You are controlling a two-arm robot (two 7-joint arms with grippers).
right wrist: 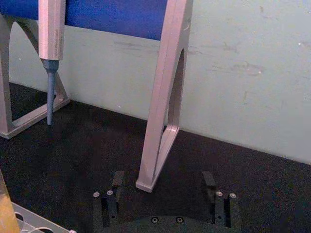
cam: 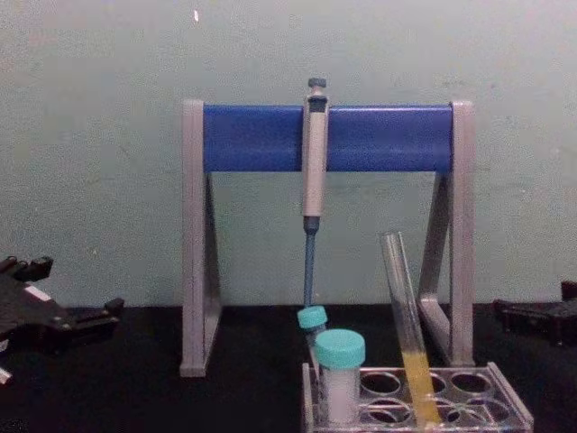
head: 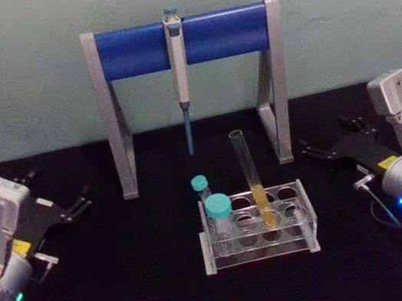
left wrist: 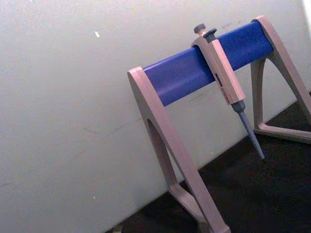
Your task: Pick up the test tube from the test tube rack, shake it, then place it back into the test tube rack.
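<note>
The test tube [head: 251, 177] leans in a hole of the clear test tube rack [head: 261, 250], its yellow-orange liquid low inside; the chest view shows the test tube [cam: 403, 307] tilted in the rack [cam: 494, 368]. My left gripper [head: 56, 190] rests open on the black table far left of the rack, seen from the chest as the left gripper [cam: 72, 290]. My right gripper [head: 329, 137] lies open to the rack's right, apart from it. In its wrist view the right gripper [right wrist: 164, 182] holds nothing, and the tube's yellow part [right wrist: 5, 211] and the rack's corner [right wrist: 34, 221] show at the edge.
A grey-and-blue pipette stand [head: 182, 41] spans the back, with a pipette [head: 178, 61] hanging from it just behind the rack. Two teal-capped tubes [head: 217, 208] stand in the rack's left holes. The stand's right leg [right wrist: 163, 111] is right in front of my right gripper.
</note>
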